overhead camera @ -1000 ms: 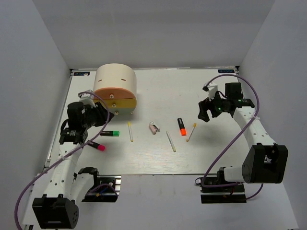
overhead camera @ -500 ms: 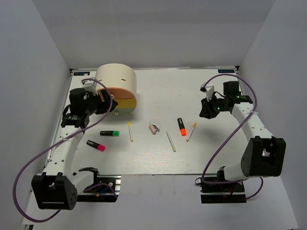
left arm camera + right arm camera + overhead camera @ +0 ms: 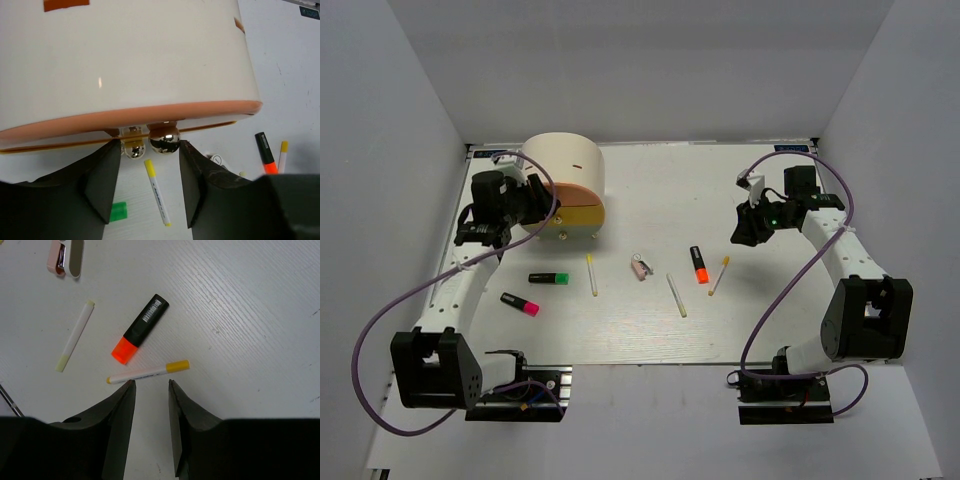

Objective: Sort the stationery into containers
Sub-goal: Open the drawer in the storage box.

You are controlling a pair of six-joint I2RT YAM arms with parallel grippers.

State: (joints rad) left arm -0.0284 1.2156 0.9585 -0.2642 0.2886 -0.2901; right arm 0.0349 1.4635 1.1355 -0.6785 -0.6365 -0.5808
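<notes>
1. left tool (image 3: pixel 147 150): open, fingers either side of two shiny round knobs (image 3: pixel 164 139), under the rim of the orange semicircular drawer (image 3: pixel 150 112) in the cream half-cylinder organiser (image 3: pixel 565 165); no clamp seen.
2. right tool (image 3: pixel 151 384): part open, empty, over the white surface (image 3: pixel 650 190), just by a thin white pen w/ yellow cap (image 3: pixel 147 372).
3. loose on surface: black highlighter w/ orange end (image 3: pixel 140 330) beside that pen; small pinkish block (image 3: pixel 641 267) mid-surface; green-ended highlighter (image 3: pixel 549 278) & pink-ended highlighter (image 3: pixel 520 304) near left arm, well apart from organiser.

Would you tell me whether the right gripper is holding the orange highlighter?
No, the orange highlighter lies loose on the table, ahead of the open right gripper.
</notes>
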